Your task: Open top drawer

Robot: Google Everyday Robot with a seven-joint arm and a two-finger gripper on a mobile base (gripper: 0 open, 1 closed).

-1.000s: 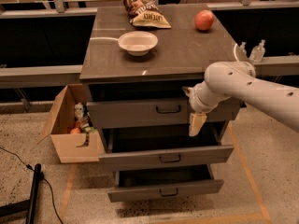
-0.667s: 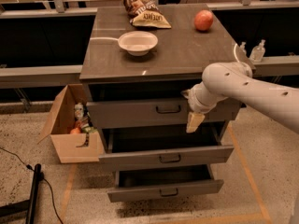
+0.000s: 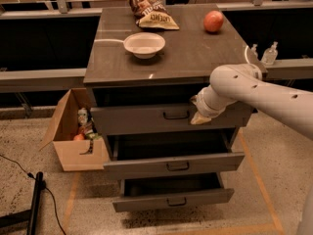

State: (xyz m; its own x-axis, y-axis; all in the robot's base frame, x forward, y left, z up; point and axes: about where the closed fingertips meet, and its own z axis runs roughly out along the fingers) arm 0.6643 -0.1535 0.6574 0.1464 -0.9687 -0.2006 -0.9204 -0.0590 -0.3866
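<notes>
The top drawer [image 3: 137,119] is the uppermost grey front of the cabinet, with a small dark bail handle [image 3: 176,115] at its centre. Its front stands a little forward of the cabinet top, with a dark gap above it. My gripper [image 3: 199,115] is at the end of the white arm [image 3: 254,89] that reaches in from the right. It sits against the drawer front just right of the handle.
The middle drawer [image 3: 171,165] and bottom drawer [image 3: 171,199] stand pulled out. On the cabinet top are a white bowl [image 3: 144,44], a chip bag [image 3: 151,11] and a red apple [image 3: 213,21]. An open cardboard box [image 3: 73,151] stands left of the cabinet. A black pole [image 3: 35,199] lies at lower left.
My gripper has moved slightly down and to the left along the top drawer front, closer to the handle. The drawers have not visibly moved.
</notes>
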